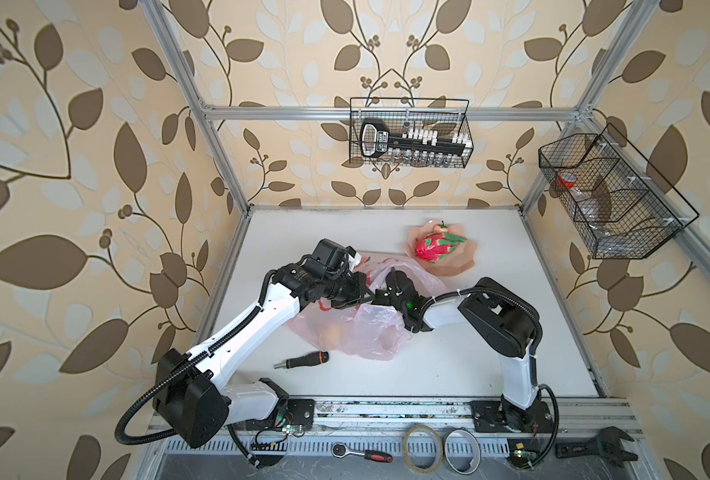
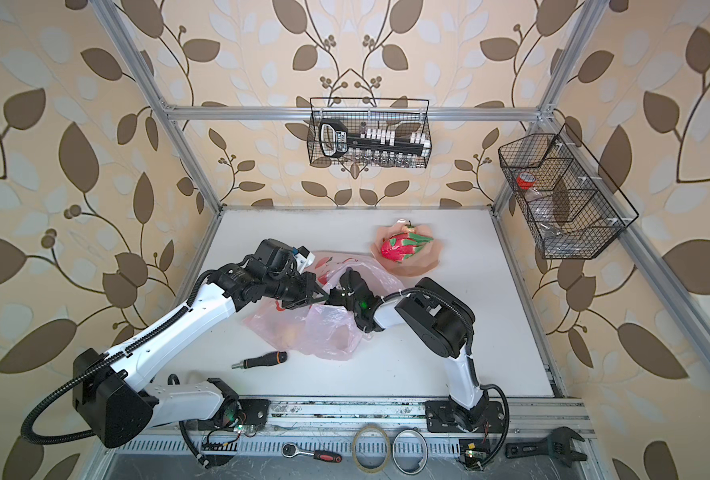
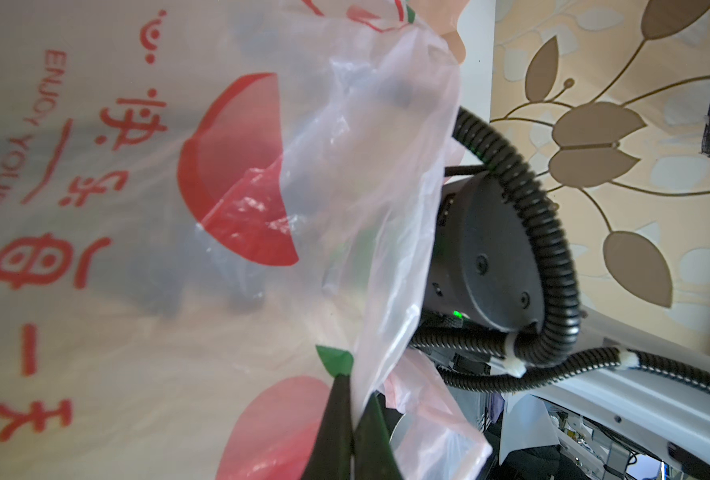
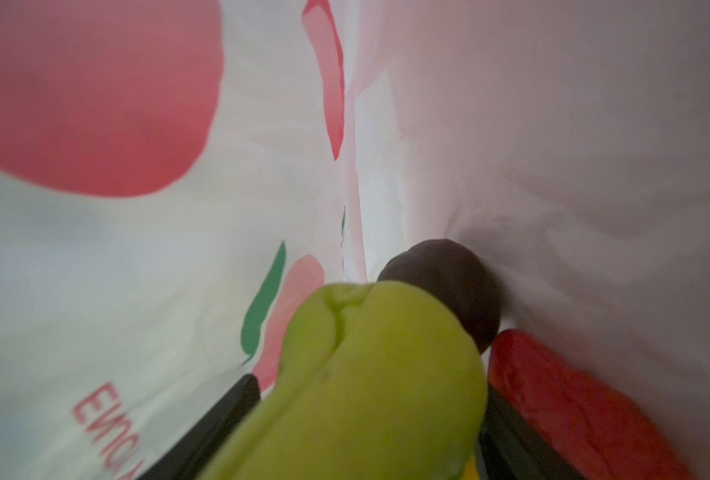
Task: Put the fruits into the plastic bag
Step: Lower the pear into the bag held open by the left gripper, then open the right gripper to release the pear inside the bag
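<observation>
Between the jaws of the right pincer (image 4: 370, 399), deep inside the bag (image 4: 552, 124), a pear (image 4: 386, 345) is seen; whether it is clamped or freed cannot be told. Just beyond it a plum (image 4: 449, 286) and a red fruit (image 4: 573, 407) are already bagged. The bag's rim is pinched by the left pincer (image 3: 355, 390). Well beyond both, a dragon fruit (image 1: 436, 246) and a small fruit (image 1: 442, 227) are left on the plate (image 1: 457, 266)

The plastic bag (image 1: 361, 332) is thin, see-through film, glossy and crinkled. Inside it the pear (image 4: 366, 374) looks smooth and matt, and the plum (image 4: 449, 286) is dull. At two o'clock from the bag, a shiny dragon fruit (image 1: 434, 246) lies on a matt plate (image 1: 457, 268). The table (image 1: 428, 374) is smooth, matt white. The frame (image 1: 282, 112) is brushed metal, and the basket (image 1: 411, 133) at twelve o'clock is black wire.
</observation>
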Available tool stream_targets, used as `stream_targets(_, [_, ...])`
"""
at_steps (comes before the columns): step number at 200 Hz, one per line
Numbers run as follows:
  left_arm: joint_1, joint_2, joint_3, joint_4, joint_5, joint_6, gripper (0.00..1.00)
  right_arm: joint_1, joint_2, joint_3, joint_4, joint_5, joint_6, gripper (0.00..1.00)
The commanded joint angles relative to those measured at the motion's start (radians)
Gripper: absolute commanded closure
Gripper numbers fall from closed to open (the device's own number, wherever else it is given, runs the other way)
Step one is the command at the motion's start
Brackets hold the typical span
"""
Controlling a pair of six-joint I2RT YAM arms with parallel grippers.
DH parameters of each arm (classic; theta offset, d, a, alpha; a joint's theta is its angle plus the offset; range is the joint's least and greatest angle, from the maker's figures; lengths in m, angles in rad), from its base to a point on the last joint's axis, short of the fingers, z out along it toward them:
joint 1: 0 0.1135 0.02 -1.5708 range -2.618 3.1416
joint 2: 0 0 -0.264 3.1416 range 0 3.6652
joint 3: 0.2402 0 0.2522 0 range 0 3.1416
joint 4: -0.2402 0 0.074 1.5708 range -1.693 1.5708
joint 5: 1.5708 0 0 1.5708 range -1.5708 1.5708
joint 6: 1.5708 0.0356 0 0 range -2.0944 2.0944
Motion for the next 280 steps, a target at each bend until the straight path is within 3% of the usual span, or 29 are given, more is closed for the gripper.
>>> stream_targets(1, [-0.009, -0.003, 0.039, 0.005, 0.020, 0.020, 1.00, 0.008, -0.020, -0.001, -0.056, 0.015, 0.007, 0.15])
stream_targets(44, [-0.009, -0.009, 0.030, 0.002, 0.010, 0.019, 1.00, 0.008, -0.048, -0.026, -0.042, 0.007, 0.002, 0.03])
stream_targets(151, [-0.009, -0.026, 0.022, -0.006, -0.012, 0.019, 1.00, 0.008, -0.120, -0.143, 0.019, 0.029, 0.031, 0.03])
stream_targets(280, [-0.009, -0.035, 0.007, -0.001, -0.019, 0.015, 1.00, 0.008, -0.307, -0.359, 0.049, 0.071, 0.042, 0.03])
